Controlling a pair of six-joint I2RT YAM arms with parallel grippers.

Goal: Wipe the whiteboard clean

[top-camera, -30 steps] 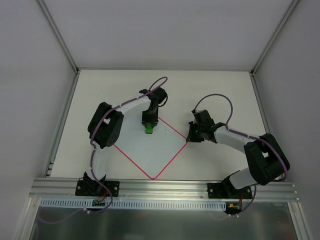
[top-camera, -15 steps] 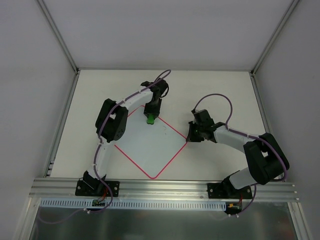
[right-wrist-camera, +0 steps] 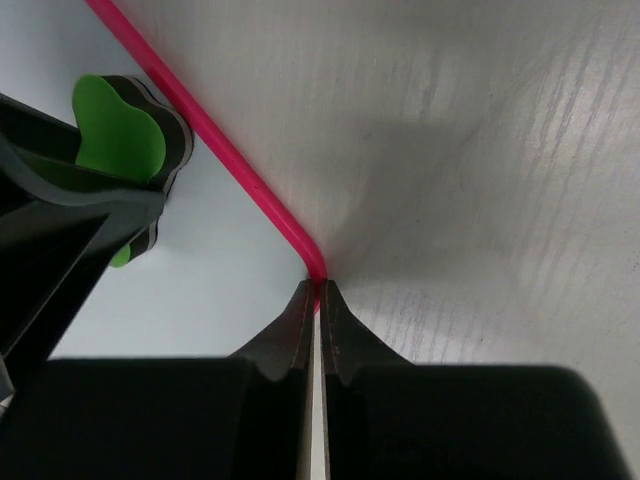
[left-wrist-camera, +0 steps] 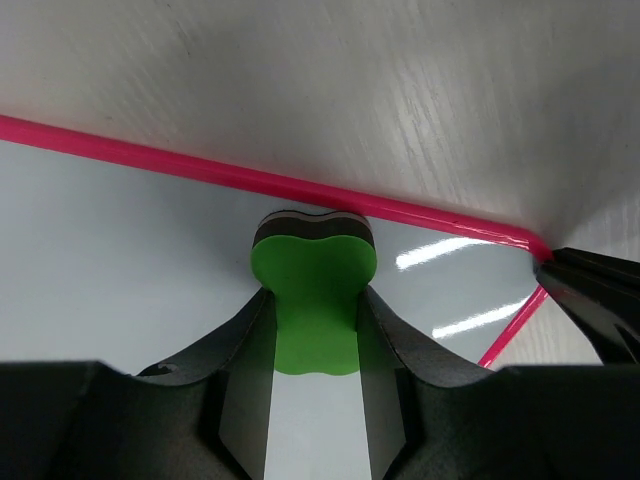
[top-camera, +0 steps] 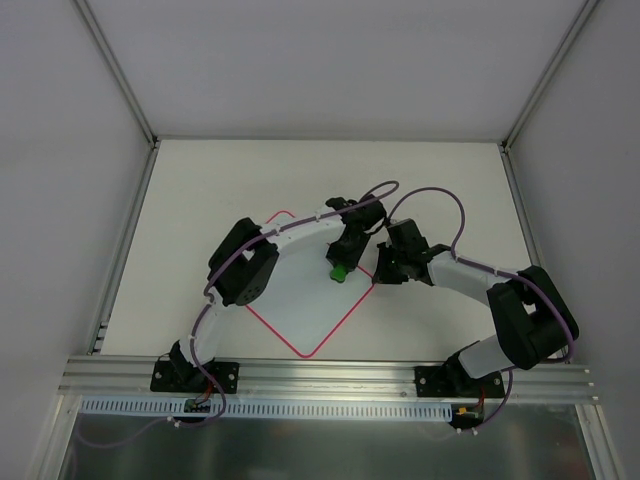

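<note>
Mid-frame on the bench, the whiteboard is pinned at its right corner by the clenched right pincer, so the eraser gripped in the left pincer can be scrubbed.

1. The whiteboard is lying flat on the table, beyond both arm bases, with one corner pointing toward them.
2. The small block is resting on the whiteboard near its right corner, just inside the far-right edge, and the left gripper is clamping it.
3. The right gripper is pinching that right corner, just beside the small block.
</note>
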